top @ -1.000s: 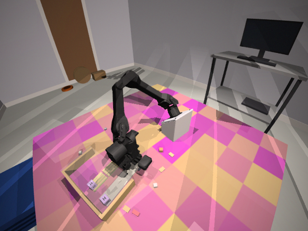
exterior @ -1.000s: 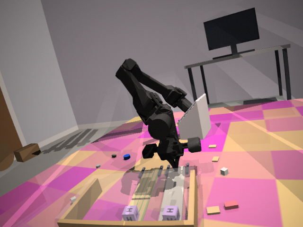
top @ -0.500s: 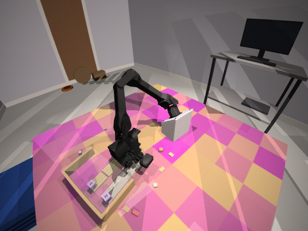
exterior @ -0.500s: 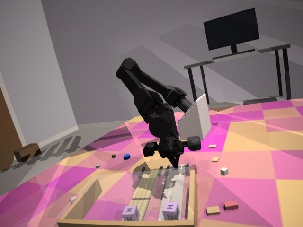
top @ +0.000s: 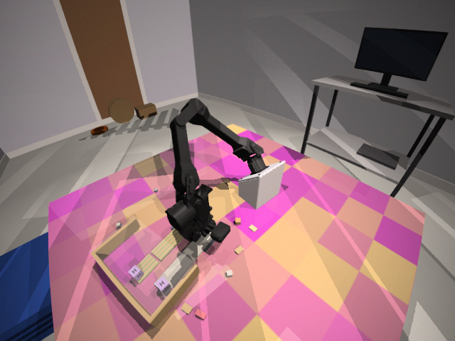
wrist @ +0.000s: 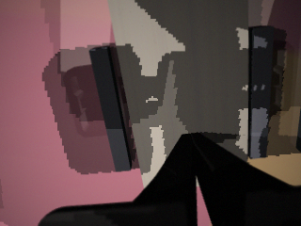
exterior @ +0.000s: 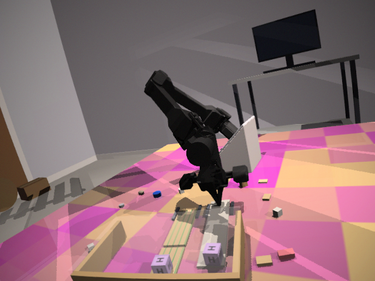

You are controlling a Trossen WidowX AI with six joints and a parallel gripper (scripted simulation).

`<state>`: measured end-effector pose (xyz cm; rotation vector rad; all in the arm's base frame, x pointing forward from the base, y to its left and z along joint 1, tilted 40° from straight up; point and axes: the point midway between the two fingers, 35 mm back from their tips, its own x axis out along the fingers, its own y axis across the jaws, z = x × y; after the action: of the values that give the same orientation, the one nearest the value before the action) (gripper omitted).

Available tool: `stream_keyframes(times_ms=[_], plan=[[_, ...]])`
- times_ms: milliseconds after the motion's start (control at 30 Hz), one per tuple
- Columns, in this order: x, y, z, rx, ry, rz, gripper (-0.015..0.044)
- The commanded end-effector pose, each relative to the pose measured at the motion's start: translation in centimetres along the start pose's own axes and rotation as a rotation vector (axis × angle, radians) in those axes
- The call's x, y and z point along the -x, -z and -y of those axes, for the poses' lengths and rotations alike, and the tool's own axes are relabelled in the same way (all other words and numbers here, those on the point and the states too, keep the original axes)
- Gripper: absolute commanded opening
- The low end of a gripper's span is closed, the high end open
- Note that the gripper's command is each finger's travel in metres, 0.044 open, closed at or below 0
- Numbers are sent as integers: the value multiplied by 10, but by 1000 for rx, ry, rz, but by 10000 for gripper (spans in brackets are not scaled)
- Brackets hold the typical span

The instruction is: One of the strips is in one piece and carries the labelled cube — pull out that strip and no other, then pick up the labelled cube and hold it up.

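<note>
Between dark rails (top: pixel 208 244) (exterior: pixel 231 208) (wrist: pixel 111 113) | grey strip (top: pixel 178 268) (exterior: pixel 215 225) (wrist: pixel 212 71), edges near both | closed jaws above

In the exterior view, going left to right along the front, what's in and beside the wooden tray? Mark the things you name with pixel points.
Left H cube (top: pixel 134 271) (exterior: pixel 162 264), right H cube (top: pixel 161 284) (exterior: pixel 212 254), tray's right wall (top: pixel 176 295) (exterior: pixel 238 244), tan block (top: pixel 186 308) (exterior: pixel 263 260), red block (top: pixel 200 314) (exterior: pixel 286 254).

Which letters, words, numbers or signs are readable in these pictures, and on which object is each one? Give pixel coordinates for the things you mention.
"H": on the lilac cube on the grey strip (top: pixel 161 283) (exterior: pixel 212 254), top and side faces.
"H": on the lilac cube by the green-lined strip (top: pixel 135 271) (exterior: pixel 162 264), top and side faces.
I find no other readable text.
</note>
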<state>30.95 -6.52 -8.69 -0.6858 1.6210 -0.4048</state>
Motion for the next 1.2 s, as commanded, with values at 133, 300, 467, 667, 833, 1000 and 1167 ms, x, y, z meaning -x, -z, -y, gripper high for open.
stream_keyframes(times_ms=[133,300,467,667,833,1000,1167], plan=[[-4,19,-1,12,0,-21,0],[-4,26,-1,13,0,-21,0],[-4,34,-1,13,0,-22,0],[-4,43,-1,13,0,-22,0],[-4,50,-1,13,0,-22,0],[-4,57,-1,14,0,-23,0],[-4,65,-1,14,0,-23,0]])
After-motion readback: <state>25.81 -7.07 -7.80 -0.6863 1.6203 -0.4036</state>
